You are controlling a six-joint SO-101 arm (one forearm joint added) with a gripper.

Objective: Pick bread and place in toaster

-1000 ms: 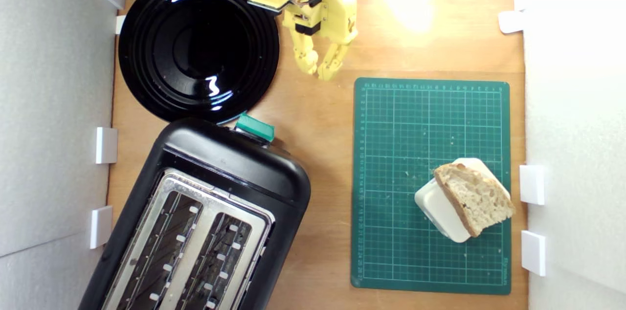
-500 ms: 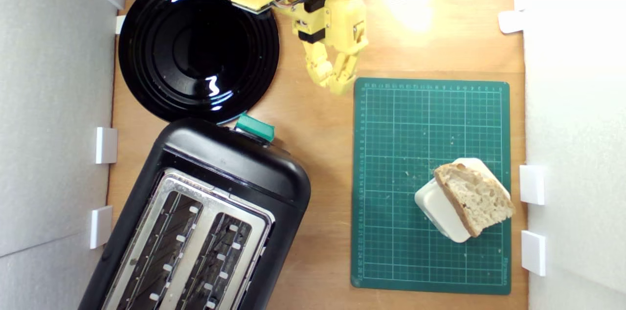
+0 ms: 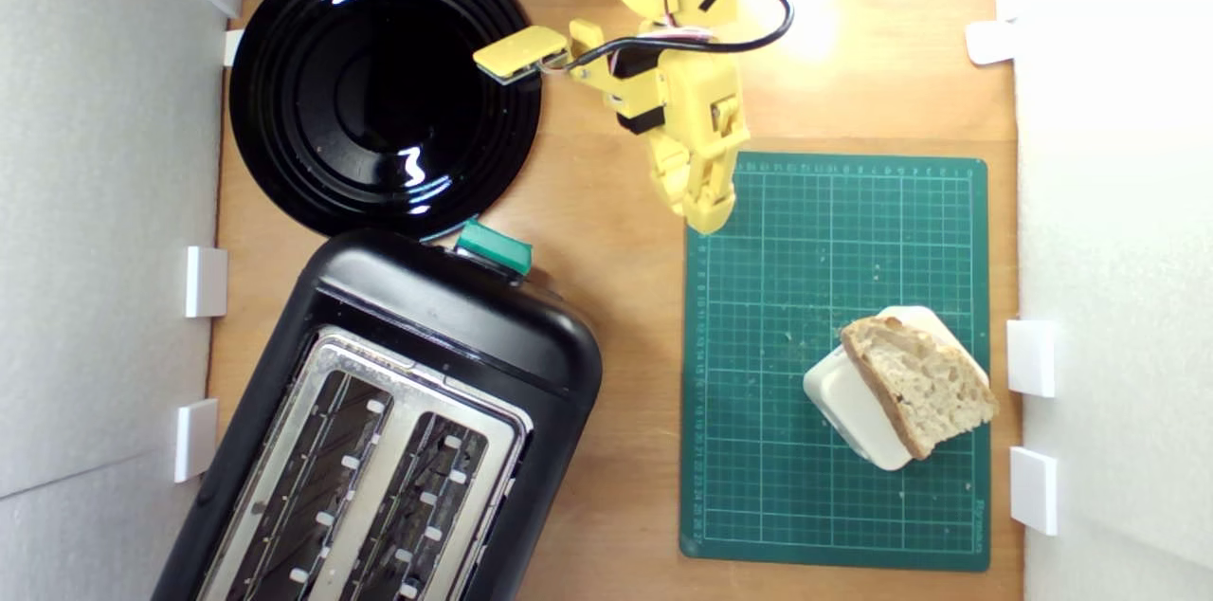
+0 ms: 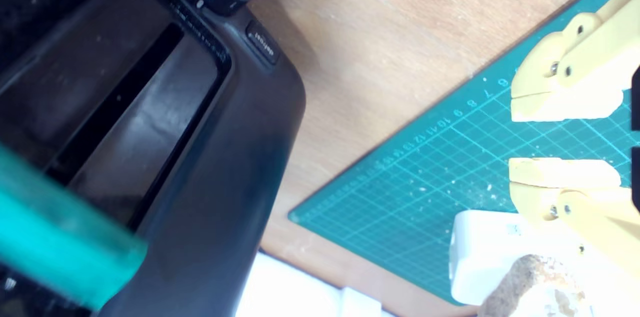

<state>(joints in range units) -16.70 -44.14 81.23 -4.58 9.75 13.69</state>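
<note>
plate (image 3: 384, 89): glossy black, far left in the exterior view, empty, clear of the route.
toaster (image 3: 398, 430): lower left of the exterior view, both slots empty, green lever (image 3: 493, 247) at its upper end.
change: pincer (image 3: 706, 208) has swung from beside the plate to the mat's top-left corner, closing on the bread.
pincer state: small gap between jaws in the wrist view, nothing held.
mat (image 3: 834, 250): green cutting mat on the worktop (image 3: 616, 298), holding the white block, bread and crumbs.
bread (image 3: 919, 383): leaning on the white block (image 3: 853, 411), lower right of the mat, well apart from the pincer.
obstruction: none en route; block under the bread may crowd the grasp.
</note>
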